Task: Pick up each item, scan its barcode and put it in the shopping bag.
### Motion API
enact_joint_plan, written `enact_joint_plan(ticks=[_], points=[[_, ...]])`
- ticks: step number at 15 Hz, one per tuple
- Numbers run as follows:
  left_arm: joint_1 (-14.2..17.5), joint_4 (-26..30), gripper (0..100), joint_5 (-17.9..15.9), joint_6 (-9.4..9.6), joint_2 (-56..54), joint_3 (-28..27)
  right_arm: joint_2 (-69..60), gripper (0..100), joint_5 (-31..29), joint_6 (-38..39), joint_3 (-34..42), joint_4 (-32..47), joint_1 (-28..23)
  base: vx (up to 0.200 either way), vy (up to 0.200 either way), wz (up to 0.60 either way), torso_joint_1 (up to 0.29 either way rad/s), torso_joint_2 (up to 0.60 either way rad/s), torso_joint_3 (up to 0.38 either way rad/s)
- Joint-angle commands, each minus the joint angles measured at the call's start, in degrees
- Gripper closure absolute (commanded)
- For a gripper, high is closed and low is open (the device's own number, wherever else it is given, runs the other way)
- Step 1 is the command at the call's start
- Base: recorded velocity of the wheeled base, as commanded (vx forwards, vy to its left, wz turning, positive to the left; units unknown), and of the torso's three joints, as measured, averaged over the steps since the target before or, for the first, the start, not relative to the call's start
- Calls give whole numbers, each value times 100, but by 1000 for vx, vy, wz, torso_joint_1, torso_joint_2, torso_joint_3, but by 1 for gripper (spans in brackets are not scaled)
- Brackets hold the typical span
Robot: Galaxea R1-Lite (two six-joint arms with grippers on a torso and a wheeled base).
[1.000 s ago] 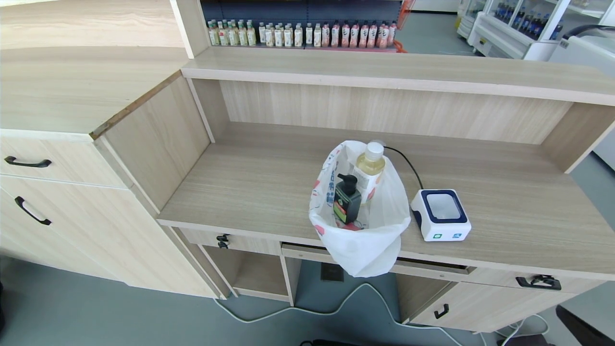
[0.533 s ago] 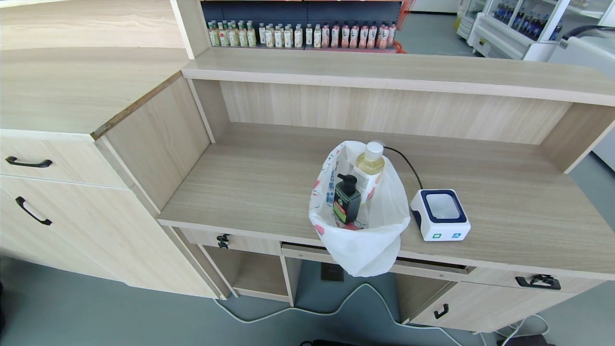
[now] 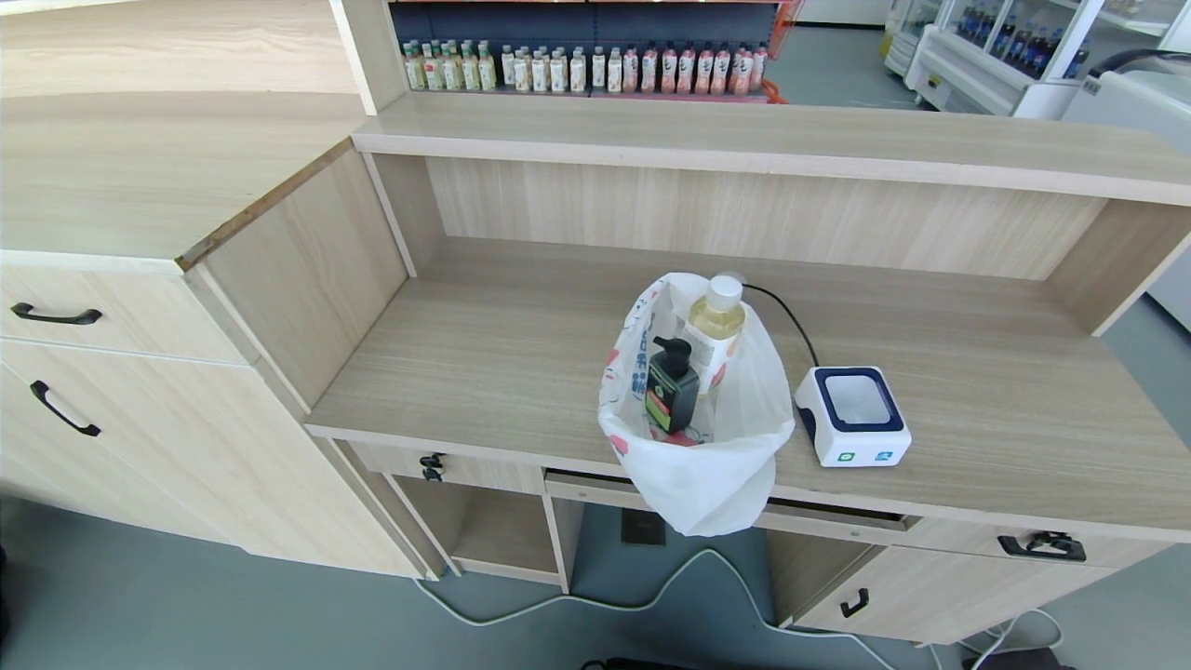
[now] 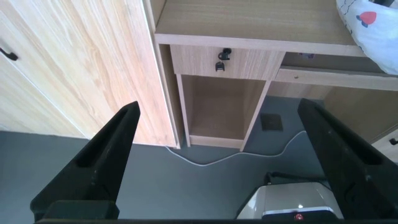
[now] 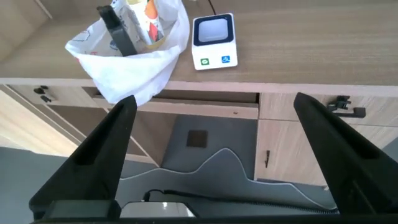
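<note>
At the far left a tall cabinet (image 3: 140, 372) with black drawer handles (image 3: 54, 316) stands higher than the desk (image 3: 502, 372), and its side panel walls off the desk's left edge. The left gripper (image 4: 217, 107) hangs higher than the desk top, before the desk's front left corner, its fingers (image 4: 106, 168) spread wide with nothing between them. It faces the open compartment (image 4: 217, 112) under the desk top. A broad run of wood lies between the left panel and the shopping bag (image 3: 707, 475). The bag sits at the middle of the front edge, its mouth open upward and its lower part sagging over that edge. Inside it a black pump bottle (image 3: 672, 391) stands upright, and a pale drink bottle (image 3: 716, 321) with a white cap stands just behind it. An overhanging shelf (image 3: 744, 140) roofs the rear of the desk. Just right of the bag, near the front edge, sits the white and blue scanner (image 3: 854, 414), window up, apart from the bag by a narrow gap. Its black cable (image 3: 791, 321) runs back behind the bag. The right gripper (image 5: 214, 98) hangs above and before the front edge, facing the bag and scanner, with fingers (image 5: 99, 162) likewise spread and holding nothing. More wood stretches from the scanner to the slanted right panel (image 3: 1117, 270).
</note>
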Motion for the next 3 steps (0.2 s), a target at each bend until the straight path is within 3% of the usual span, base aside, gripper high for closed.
enact_joint_plan(ticks=[1, 3], points=[[0, 0, 0, -1, 0, 9, 0, 10, 0, 1, -16, 0, -3, 1, 0, 0, 0, 0, 0, 0], [0, 0, 0, -1, 0, 9, 0, 10, 0, 1, -25, 0, -3, 1, 0, 0, 0, 0, 0, 0]])
